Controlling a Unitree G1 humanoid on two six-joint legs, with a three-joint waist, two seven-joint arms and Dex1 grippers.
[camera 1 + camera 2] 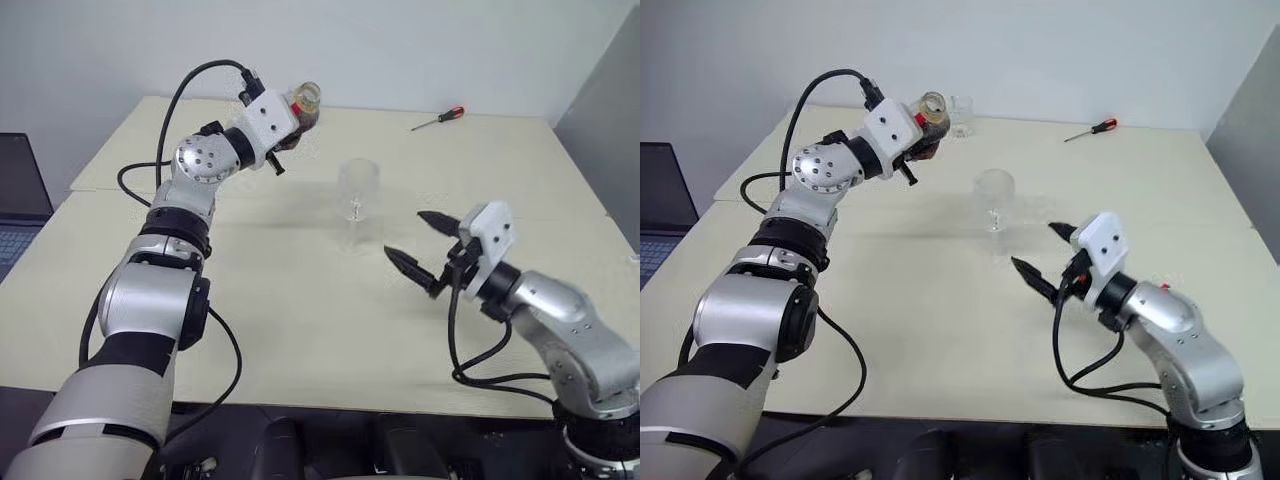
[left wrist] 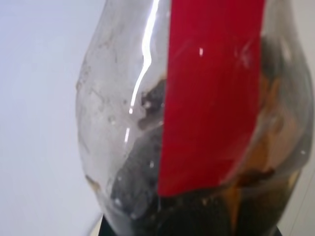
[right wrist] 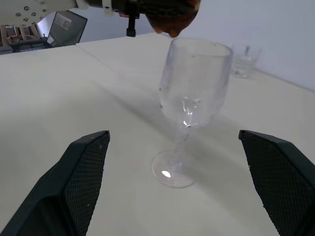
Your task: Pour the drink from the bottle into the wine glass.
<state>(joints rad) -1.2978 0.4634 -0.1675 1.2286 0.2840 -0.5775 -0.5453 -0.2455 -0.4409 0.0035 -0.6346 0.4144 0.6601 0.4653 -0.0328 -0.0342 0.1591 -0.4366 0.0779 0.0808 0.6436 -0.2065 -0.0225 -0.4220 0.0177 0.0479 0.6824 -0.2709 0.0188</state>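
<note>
The bottle (image 1: pixel 305 103), part-filled with the drink (image 2: pixel 256 206), is being gripped in the closed fingers of the left gripper (image 1: pixel 288 128), held aloft and tilted. The wine glass (image 3: pixel 189 105) is being framed upright on the table (image 1: pixel 300 330), just ahead of the spread, empty fingers of the right gripper (image 1: pixel 418 245).

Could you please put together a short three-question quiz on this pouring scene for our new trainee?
1. True or false: the wine glass already holds drink.
2. Which gripper holds the bottle: A) left gripper, B) right gripper?
3. What tool lies at the table's far side?

Key:
1. False; the wine glass looks empty.
2. A; the right gripper is open and holds nothing.
3. A red-handled screwdriver.
</note>
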